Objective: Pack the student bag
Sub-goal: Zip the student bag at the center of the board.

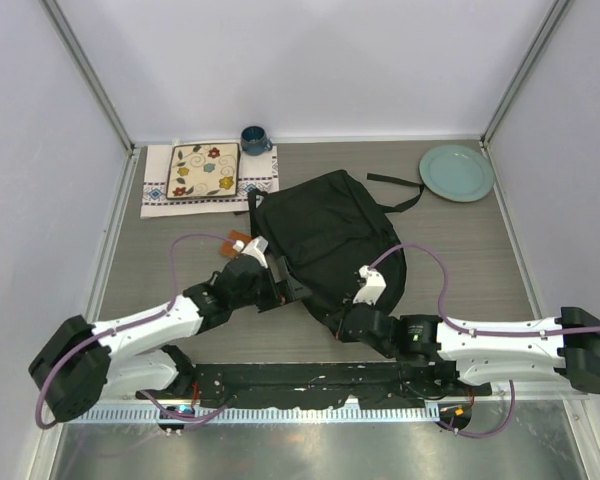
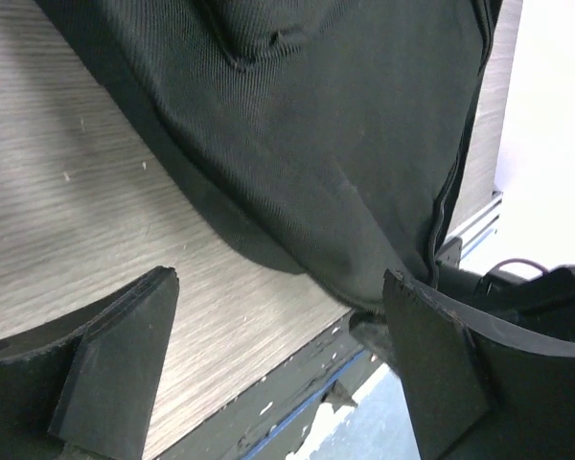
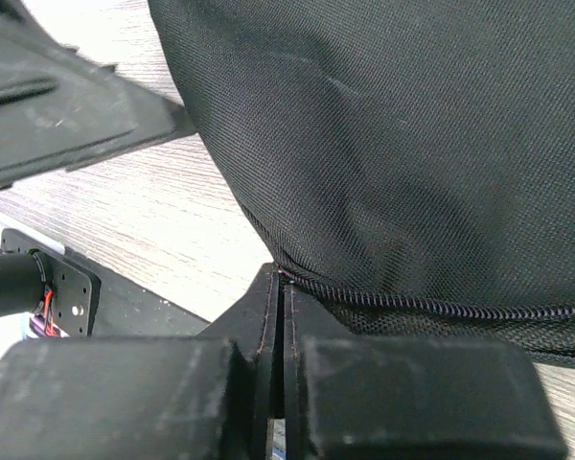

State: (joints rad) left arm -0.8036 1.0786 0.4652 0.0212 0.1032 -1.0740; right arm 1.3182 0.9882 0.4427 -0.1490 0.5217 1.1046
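The grey wood-grain tabletop (image 1: 460, 250) carries everything here. In its middle lies the student bag (image 1: 325, 235), a large black soft fabric backpack. Its rounded end points toward the near edge and its long black straps (image 1: 400, 190) trail toward the far right corner.

Both white arms reach in from the near edge to the bag's near end. The left gripper (image 2: 278, 287) stands wide open, its dark fingers (image 2: 125, 335) well apart. The bag's rounded hem hangs just ahead of them, and nothing is held. The right gripper (image 3: 278, 287) has its jaws pressed together, the tips right at the bag's zip seam. Whether any fabric is pinched between them I cannot tell.

Along the far edge, toward the left corner, a white cloth with patterned borders (image 1: 158, 185) lies flat. A square cream plate painted with flowers (image 1: 204, 171) rests on it. A round pale green plate (image 1: 456, 172) sits in the far right corner. A dark blue mug (image 1: 254, 140) stands just beside the square plate, at the far edge. A small brown object (image 1: 238, 241) lies just left of the bag, too small to make out.
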